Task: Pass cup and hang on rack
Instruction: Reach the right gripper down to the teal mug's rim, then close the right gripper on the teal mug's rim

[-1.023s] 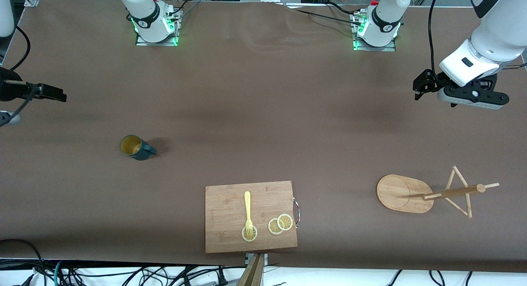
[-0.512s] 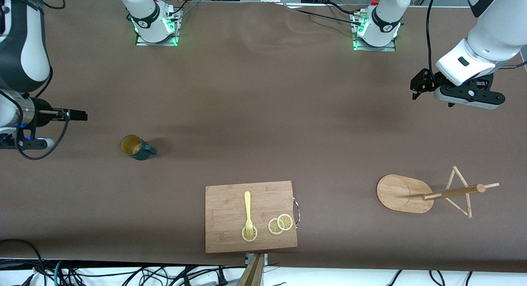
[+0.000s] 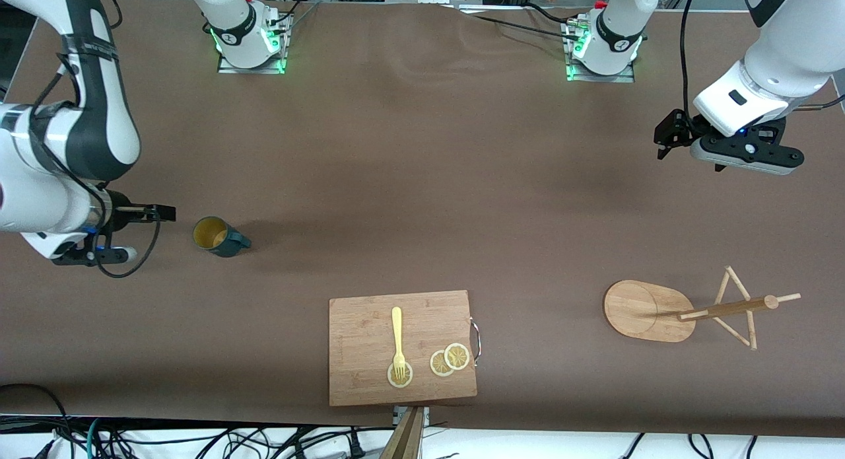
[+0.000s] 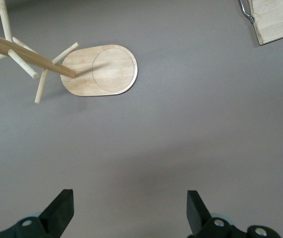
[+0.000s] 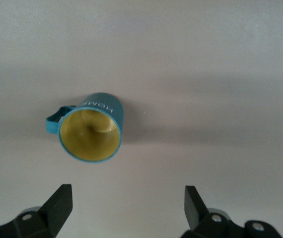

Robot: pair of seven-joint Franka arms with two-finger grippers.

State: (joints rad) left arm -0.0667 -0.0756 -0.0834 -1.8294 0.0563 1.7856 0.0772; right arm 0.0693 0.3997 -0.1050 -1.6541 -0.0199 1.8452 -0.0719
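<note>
The dark teal cup [image 3: 218, 236] with a yellow inside stands upright on the brown table toward the right arm's end, its handle pointing toward the table's middle. My right gripper [image 3: 165, 213] is open and empty, still well above the cup's height and apart from it. In the right wrist view the cup [image 5: 92, 134] lies ahead of the open gripper [image 5: 126, 204]. The bamboo rack [image 3: 647, 310] stands toward the left arm's end, its pole [image 3: 726, 308] carrying thin pegs. My left gripper [image 3: 663, 139] is open and empty over bare table. The rack also shows in the left wrist view [image 4: 102, 69], ahead of the gripper [image 4: 129, 208].
A wooden cutting board [image 3: 401, 347] with a metal handle lies near the table's front edge, mid-table. It holds a yellow fork [image 3: 397, 337] and lemon slices [image 3: 450, 358]. Its corner shows in the left wrist view [image 4: 278, 17]. Cables hang below the front edge.
My right arm has swung in from the table's end toward the cup and is still coming down, well above it. My left gripper has shifted only slightly. The cup and rack have not moved.
</note>
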